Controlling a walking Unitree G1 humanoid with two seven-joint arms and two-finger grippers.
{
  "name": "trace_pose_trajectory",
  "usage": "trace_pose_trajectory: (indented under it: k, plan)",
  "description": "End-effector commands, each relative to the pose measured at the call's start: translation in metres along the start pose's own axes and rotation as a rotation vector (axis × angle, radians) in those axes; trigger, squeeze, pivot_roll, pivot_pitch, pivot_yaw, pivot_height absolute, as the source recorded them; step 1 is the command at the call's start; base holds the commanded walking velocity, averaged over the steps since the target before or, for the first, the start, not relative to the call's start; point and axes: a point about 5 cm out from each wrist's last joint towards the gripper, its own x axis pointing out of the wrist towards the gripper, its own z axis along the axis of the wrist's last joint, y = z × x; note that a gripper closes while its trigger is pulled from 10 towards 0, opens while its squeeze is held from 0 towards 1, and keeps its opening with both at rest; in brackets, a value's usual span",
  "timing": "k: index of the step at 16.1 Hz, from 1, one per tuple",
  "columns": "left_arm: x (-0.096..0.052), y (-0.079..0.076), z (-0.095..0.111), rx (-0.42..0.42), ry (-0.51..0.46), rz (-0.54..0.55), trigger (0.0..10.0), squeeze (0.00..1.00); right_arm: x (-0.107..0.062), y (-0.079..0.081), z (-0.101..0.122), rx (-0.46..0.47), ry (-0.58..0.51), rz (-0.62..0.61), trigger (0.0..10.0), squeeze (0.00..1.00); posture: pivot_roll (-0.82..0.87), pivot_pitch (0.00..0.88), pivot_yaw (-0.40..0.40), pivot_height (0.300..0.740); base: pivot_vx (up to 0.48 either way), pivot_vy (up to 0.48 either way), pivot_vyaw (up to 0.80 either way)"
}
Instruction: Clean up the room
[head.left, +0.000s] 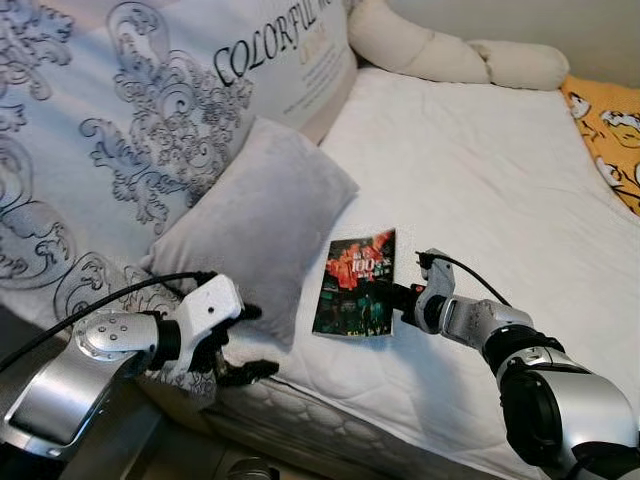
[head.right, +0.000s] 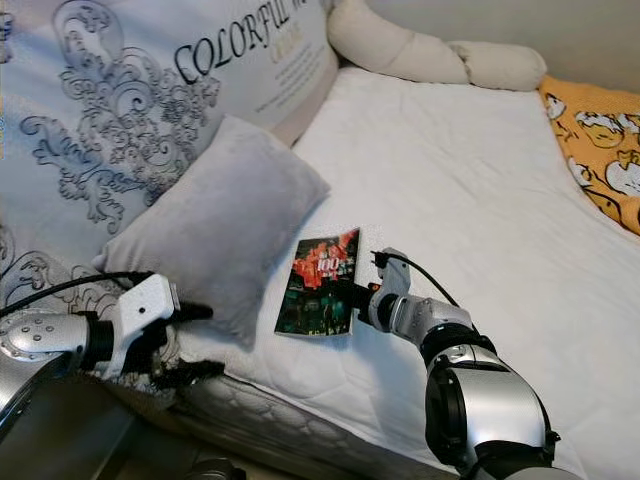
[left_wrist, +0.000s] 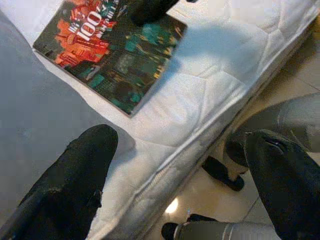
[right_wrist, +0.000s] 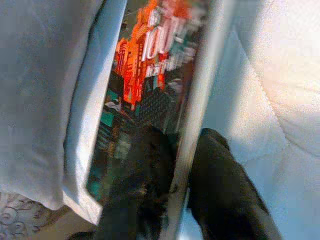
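A book (head.left: 356, 282) with a red and green cover lies on the white mattress (head.left: 480, 180), just right of a grey pillow (head.left: 255, 225). My right gripper (head.left: 402, 297) is shut on the book's right edge. In the right wrist view one black finger (right_wrist: 145, 170) lies on the cover (right_wrist: 150, 75) and the other sits beyond the edge. My left gripper (head.left: 250, 340) stands open at the mattress's front edge, below the grey pillow's corner, with nothing between its fingers (left_wrist: 75, 185). The book (left_wrist: 112, 55) lies beyond them.
A large patterned pillow (head.left: 130, 110) leans behind the grey one. A cream bolster (head.left: 450, 50) lies along the far edge and an orange cushion (head.left: 610, 130) at the far right. Shiny tile floor (left_wrist: 200, 205) runs below the mattress edge.
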Motion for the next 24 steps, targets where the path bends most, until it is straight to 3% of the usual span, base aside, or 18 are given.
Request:
trace_pose_trajectory:
  k: [1,5,9,11,14,16,17,21,24]
  plan:
    - [-0.001,0.001,0.005,0.027,0.005,-0.008,10.0,0.00,-0.002,0.000,0.009,-0.040,-0.021,-0.037,10.0,1.00,0.21,0.000,-0.007,0.740,0.000,0.000,0.00]
    - [0.001,0.001,0.012,0.026,-0.011,0.011,10.0,0.00,-0.006,-0.009,0.020,-0.045,-0.100,-0.121,10.0,1.00,0.21,0.000,-0.002,0.740,0.000,0.000,0.00]
    - [0.006,0.004,0.013,0.017,-0.029,0.021,10.0,0.00,-0.010,-0.016,0.017,-0.027,-0.078,-0.116,10.0,1.00,0.18,0.000,0.001,0.740,0.000,0.000,0.00]
    - [0.012,0.009,0.015,-0.014,-0.084,0.063,10.0,0.00,-0.012,-0.021,0.014,-0.017,-0.090,-0.109,10.0,1.00,0.15,0.000,0.001,0.740,0.000,0.000,0.00]
    - [0.024,0.025,0.028,-0.112,-0.270,0.284,10.0,0.00,-0.018,-0.028,0.023,-0.034,-0.195,-0.091,10.0,1.00,0.10,0.000,0.000,0.740,0.000,0.000,0.00]
    - [0.034,0.033,0.029,-0.149,-0.312,0.440,10.0,0.00,-0.022,-0.035,0.018,-0.198,-0.213,-0.145,10.0,1.00,0.07,0.000,-0.002,0.740,0.000,0.000,0.00]
    - [0.038,0.038,0.028,-0.174,-0.330,0.563,10.0,0.00,-0.027,-0.032,0.016,-0.279,-0.308,-0.164,10.0,1.00,0.05,0.000,0.000,0.740,0.000,0.000,0.00]
    - [0.039,0.038,0.025,-0.178,-0.324,0.733,10.0,0.00,-0.050,-0.012,0.011,-0.309,-0.562,-0.211,10.0,1.00,0.03,0.000,0.005,0.740,0.000,-0.108,0.00]
    - [0.039,0.040,0.022,-0.202,-0.333,0.799,10.0,0.00,-0.061,-0.009,0.002,-0.243,-0.637,-0.278,10.0,1.00,0.03,0.000,-0.009,0.740,0.000,-0.444,0.00]
